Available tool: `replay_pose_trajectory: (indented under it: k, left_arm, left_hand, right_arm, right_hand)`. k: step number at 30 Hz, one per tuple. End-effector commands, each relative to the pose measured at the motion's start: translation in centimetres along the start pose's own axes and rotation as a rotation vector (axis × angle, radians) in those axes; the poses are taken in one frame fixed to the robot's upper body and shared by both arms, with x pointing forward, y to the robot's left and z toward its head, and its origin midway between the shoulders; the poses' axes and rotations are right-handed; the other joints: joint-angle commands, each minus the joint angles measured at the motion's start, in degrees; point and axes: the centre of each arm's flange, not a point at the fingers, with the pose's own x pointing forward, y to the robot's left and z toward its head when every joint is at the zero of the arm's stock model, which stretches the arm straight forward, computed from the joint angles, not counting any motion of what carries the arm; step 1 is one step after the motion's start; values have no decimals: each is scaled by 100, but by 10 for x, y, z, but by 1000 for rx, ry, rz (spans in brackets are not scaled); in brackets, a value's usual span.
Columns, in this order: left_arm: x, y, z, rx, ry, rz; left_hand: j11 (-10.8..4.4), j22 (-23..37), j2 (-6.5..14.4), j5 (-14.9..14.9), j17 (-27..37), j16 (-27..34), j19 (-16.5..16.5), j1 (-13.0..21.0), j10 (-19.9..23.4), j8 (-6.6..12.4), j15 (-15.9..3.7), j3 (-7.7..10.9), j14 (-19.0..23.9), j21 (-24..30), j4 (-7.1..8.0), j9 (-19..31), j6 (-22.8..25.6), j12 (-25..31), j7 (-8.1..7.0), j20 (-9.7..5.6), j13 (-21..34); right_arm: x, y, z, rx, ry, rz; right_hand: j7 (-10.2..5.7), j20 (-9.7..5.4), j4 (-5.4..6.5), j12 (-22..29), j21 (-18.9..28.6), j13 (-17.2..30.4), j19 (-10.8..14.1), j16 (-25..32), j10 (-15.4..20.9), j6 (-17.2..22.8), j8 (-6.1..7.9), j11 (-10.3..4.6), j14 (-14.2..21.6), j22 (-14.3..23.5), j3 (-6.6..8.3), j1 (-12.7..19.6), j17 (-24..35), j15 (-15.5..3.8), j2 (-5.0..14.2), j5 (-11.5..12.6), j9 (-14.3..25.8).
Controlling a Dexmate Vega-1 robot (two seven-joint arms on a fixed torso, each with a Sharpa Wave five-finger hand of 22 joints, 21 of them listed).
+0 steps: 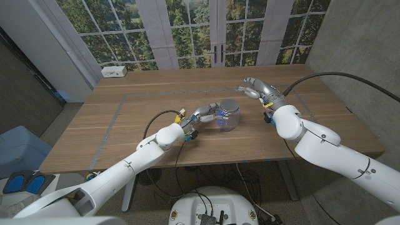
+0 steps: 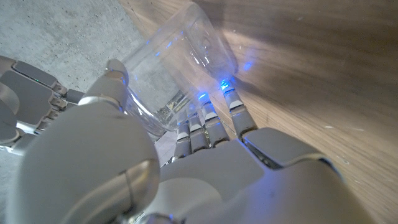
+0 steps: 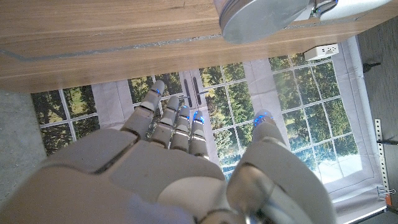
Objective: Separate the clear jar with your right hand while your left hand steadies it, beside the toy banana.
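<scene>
Clear glass jar with a flat grey metal lid (image 1: 229, 115) stands near the middle of your wooden table (image 1: 125, 125), lid still on. Your left hand (image 1: 204, 115) grips its side: in the left wrist view the fingers (image 2: 205, 121) lie together against the glass with the thumb on the other wall. Your right hand (image 1: 256, 89) hovers apart from the jar, toward the far right of the table, holding nothing, fingers loosely spread. A white power strip (image 1: 114, 71) sits at the far left corner. No writing or label is readable on anything.
</scene>
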Motion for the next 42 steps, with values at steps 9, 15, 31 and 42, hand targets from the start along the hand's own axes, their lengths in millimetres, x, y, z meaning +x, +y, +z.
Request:
replay_pose_trajectory:
  k: [9,15,31,42]
  left_arm:
    - [6,4,-8,105,124,52]
    - [11,4,-8,133,152,17]
    - [22,6,-10,132,157,4]
    - [28,6,-11,139,163,-11]
  left_hand:
    - [-113,8,306,55,16,-64,12,372,802,434,-278,-24,139,-28,-39,181,900,184,-74,-70,119]
    - [-119,7,291,54,10,-153,-191,407,720,364,-286,-49,-17,-115,-30,153,824,105,-74,-72,97]
    - [-159,4,282,50,9,-188,-239,411,695,323,-307,-78,-65,-138,-15,131,812,60,-104,-114,82]
    - [-163,3,291,51,9,-198,-244,425,674,299,-337,-87,-71,-143,-11,118,808,31,-109,-130,75]
  right_arm:
    - [6,-3,5,-49,8,50]
    - [11,-5,13,-124,31,109]
    - [29,-3,34,-311,139,268]
    - [35,-2,41,-374,162,312]
  right_hand:
    - [21,-1,-6,25,37,40,19,37,42,19,31,-25,34,32,-26,9,37,-4,29,-2,11]
    - [51,51,-27,17,33,49,10,57,20,-18,19,7,76,30,-45,20,46,7,-22,-13,11]
    - [-92,146,-123,-60,45,73,58,55,-217,-278,-35,-2,39,24,-47,235,79,7,-190,-34,13]
    - [-373,149,-122,-32,96,97,204,119,-218,-348,-15,14,167,25,-54,381,110,14,-289,-14,19]
